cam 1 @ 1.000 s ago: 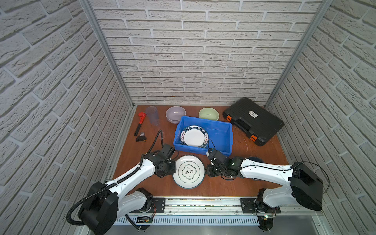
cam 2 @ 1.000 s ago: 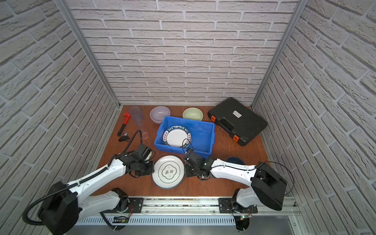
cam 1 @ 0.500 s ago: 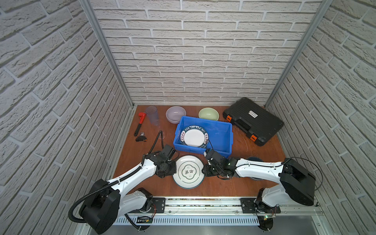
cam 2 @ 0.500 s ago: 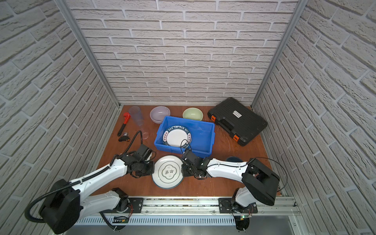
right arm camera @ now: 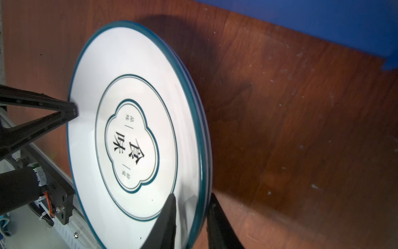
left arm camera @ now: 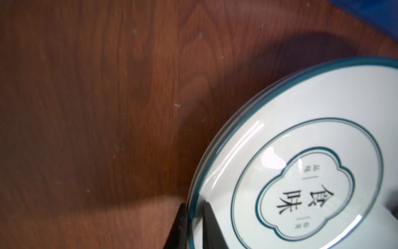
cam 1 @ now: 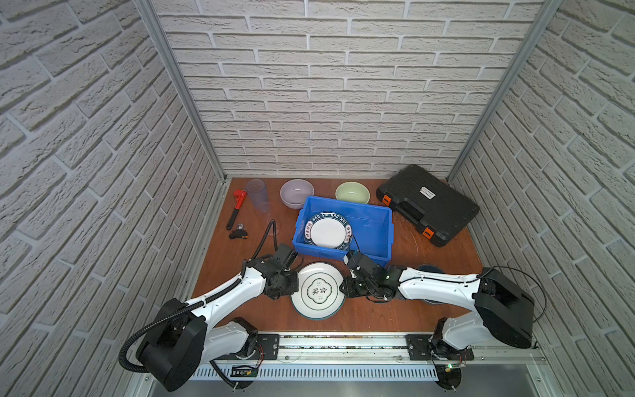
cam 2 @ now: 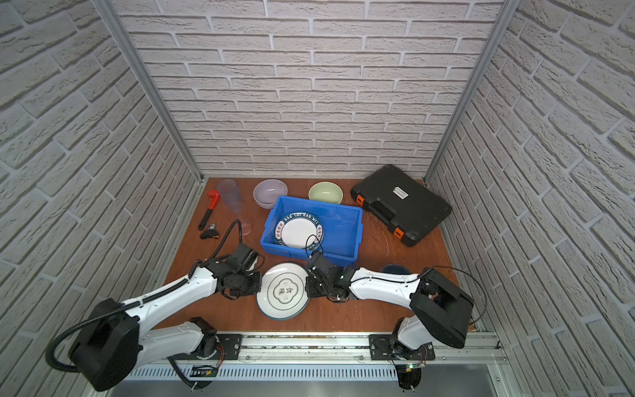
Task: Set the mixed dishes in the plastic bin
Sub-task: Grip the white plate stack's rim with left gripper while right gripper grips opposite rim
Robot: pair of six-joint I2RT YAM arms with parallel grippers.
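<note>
At the near edge of the table (cam 1: pixel 378 316), the left gripper (left arm camera: pixel 193 204) is pinched onto the rim of the large plate (cam 1: pixel 318 292), one finger on its face and one outside its edge, with almost no gap between them. The right gripper (right arm camera: pixel 192 195) straddles the opposite side of the same rim with its jaws partly closed. Whether both of its fingers bear on the plate cannot be told. Layered edges under the teal rim suggest a second plate beneath, though this is uncertain.

The large plate sits just in front of the blue bin (cam 1: pixel 372 227), near its front wall but outside it. The lettered plate (cam 1: pixel 328 229) is already inside. The lilac bowl (cam 1: pixel 297 192), pale green bowl (cam 1: pixel 352 192) and tumbler (cam 1: pixel 257 194) stand along the back of the table.

Step in hand: a two-armed grasp of the large plate. The next move, as judged, calls for a level, matched lift high enough to clear the bin's front wall, then a carry over it and a gentle lowering onto or beside the lettered plate.
</note>
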